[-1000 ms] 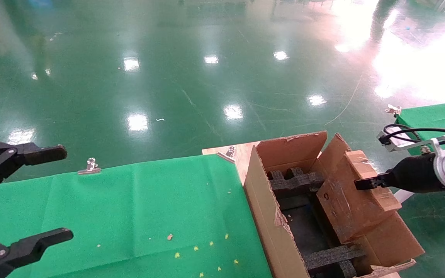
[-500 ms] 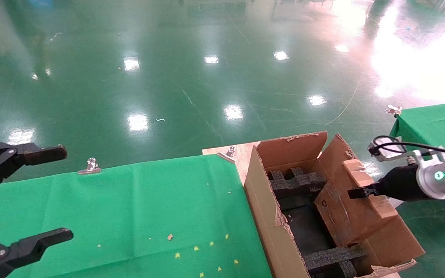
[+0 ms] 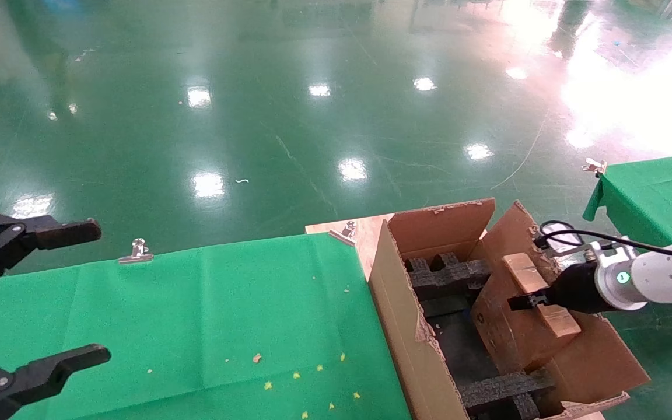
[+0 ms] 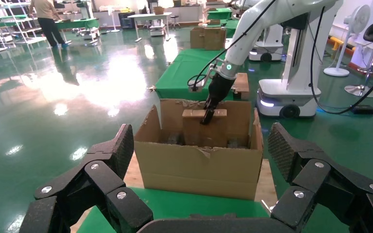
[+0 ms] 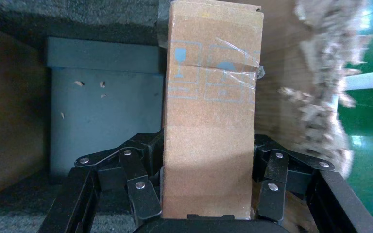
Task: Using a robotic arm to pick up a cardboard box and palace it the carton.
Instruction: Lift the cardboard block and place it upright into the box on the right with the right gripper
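One cardboard box (image 3: 522,315) is held edge-up inside the open carton (image 3: 406,326), tilted against its right wall above the black foam blocks (image 3: 447,274), clamped between the fingers of the right tool (image 3: 520,302), while the left tool (image 3: 32,303) is kept spread apart over the green bench (image 3: 225,315).
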Controlling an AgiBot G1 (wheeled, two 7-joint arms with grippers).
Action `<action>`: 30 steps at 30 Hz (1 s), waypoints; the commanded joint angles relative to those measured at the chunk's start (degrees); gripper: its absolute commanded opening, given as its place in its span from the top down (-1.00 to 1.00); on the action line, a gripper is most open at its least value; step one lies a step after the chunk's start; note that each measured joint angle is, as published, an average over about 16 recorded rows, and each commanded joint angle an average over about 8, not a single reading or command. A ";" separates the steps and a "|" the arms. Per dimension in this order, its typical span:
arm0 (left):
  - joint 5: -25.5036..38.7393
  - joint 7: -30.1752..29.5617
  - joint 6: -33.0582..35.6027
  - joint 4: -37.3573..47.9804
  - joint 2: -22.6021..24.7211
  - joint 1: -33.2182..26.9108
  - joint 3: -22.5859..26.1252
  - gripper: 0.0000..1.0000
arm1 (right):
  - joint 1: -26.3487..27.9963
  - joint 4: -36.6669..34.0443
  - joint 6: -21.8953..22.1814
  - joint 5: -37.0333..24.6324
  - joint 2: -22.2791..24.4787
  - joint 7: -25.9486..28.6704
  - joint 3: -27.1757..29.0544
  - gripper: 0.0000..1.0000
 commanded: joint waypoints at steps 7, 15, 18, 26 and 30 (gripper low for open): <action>0.00 0.00 0.00 0.00 0.00 0.00 0.00 -1.00 | -3.98 -5.42 0.19 2.99 -3.69 -3.90 0.81 1.00; 0.00 0.00 0.00 0.00 0.00 0.00 0.01 -1.00 | -7.55 -10.76 -0.15 5.53 -7.03 -8.29 1.83 1.00; 0.00 0.00 0.00 0.00 0.00 0.00 0.01 -1.00 | -8.84 -12.73 -0.43 6.52 -8.17 -9.74 2.26 1.00; -0.01 0.00 0.00 0.00 0.00 0.00 0.01 -1.00 | -11.61 -17.23 -1.73 9.18 -10.47 -13.30 3.55 0.88; -0.02 0.01 -0.01 0.01 -0.01 0.01 0.01 -1.00 | -12.36 -18.74 -2.24 10.05 -11.18 -14.63 4.08 -0.12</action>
